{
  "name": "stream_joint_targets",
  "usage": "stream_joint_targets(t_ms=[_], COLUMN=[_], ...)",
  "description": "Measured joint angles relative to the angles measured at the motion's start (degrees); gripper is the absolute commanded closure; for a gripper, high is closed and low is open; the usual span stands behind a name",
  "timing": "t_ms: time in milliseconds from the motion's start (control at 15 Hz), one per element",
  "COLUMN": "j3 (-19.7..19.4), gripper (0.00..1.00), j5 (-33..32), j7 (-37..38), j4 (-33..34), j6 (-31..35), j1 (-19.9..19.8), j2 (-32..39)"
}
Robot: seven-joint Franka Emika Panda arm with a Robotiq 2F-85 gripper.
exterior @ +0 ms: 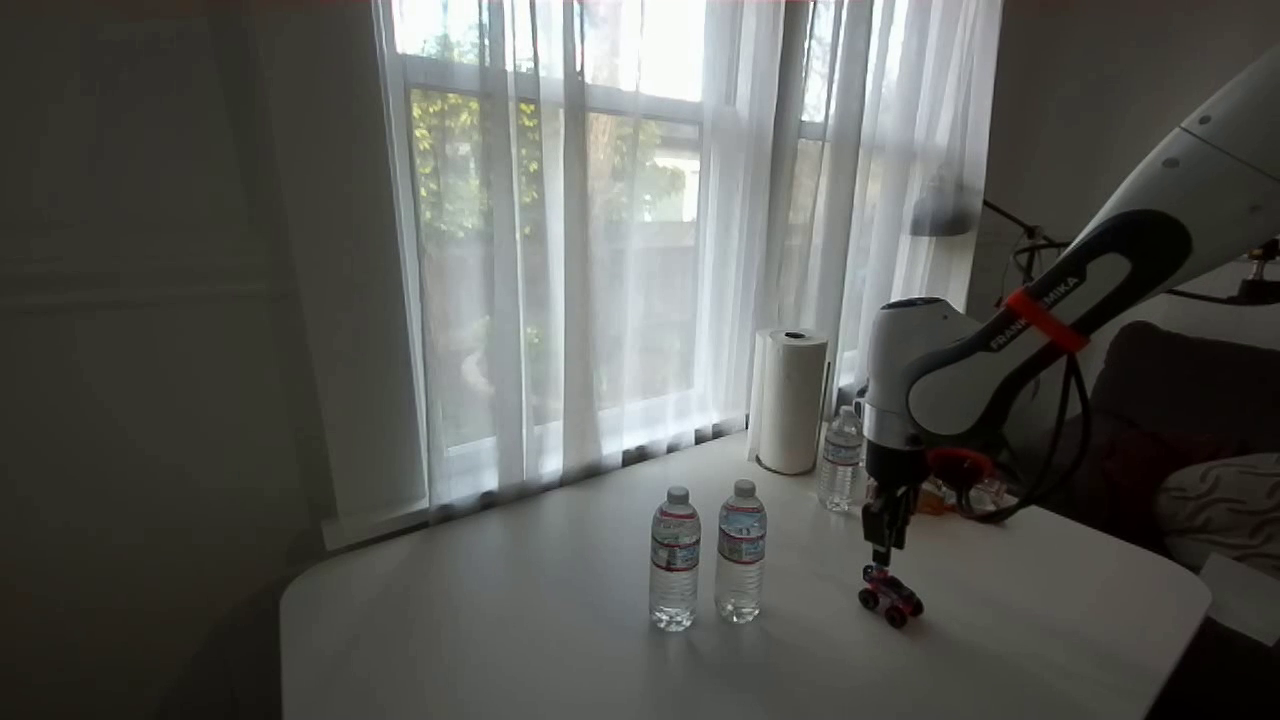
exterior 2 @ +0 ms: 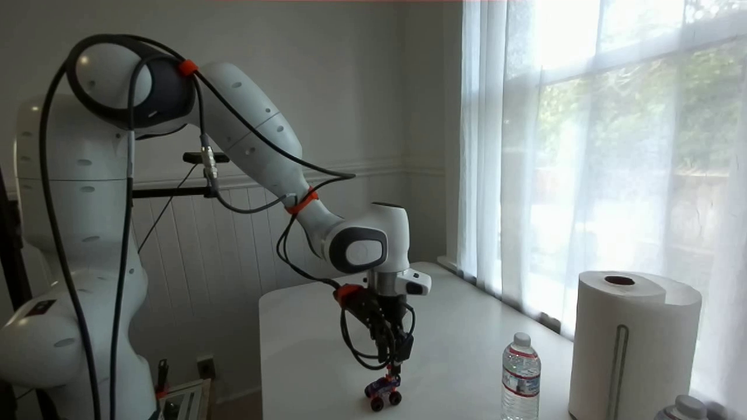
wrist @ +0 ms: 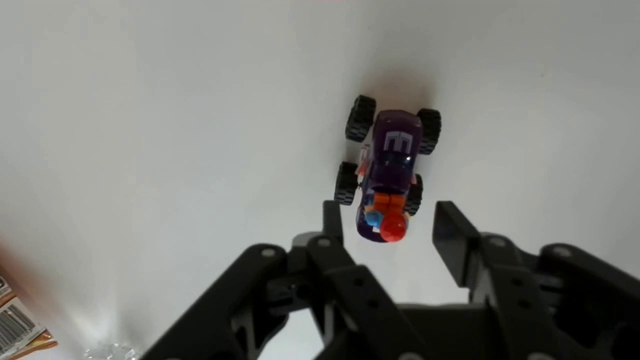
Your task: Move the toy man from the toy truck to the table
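Note:
The toy truck [wrist: 392, 170], dark purple with black wheels, stands on the pale table [wrist: 175, 150]. It also shows small in both exterior views [exterior: 897, 597] [exterior 2: 379, 387]. The toy man [wrist: 392, 227], with a red head, orange legs and a bit of blue, sits at the truck's rear end in the wrist view. My gripper [wrist: 389, 220] is open. Its fingertips lie on either side of the toy man in that view, with a gap on both sides. In both exterior views the gripper [exterior: 882, 555] [exterior 2: 395, 367] points down right above the truck's rear.
Two water bottles [exterior: 676, 560] [exterior: 741, 555] stand beside the truck. Another bottle [exterior: 840, 465] stands near a paper towel roll [exterior: 790, 405] by the window. An orange packet [exterior: 935, 497] lies behind the gripper; a printed packet [wrist: 20, 322] shows at the wrist view's corner.

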Motion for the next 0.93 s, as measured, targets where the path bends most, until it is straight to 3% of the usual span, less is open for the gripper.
stream_joint_targets(t_ms=[733,933], j3=[0.08,0.08], gripper=[0.62,0.71], j5=[1.43,1.55], j7=[0.00,0.00], j4=[0.04,0.06], j6=[2.08,2.14], j1=[0.00,0.00], j2=[0.94,1.12])
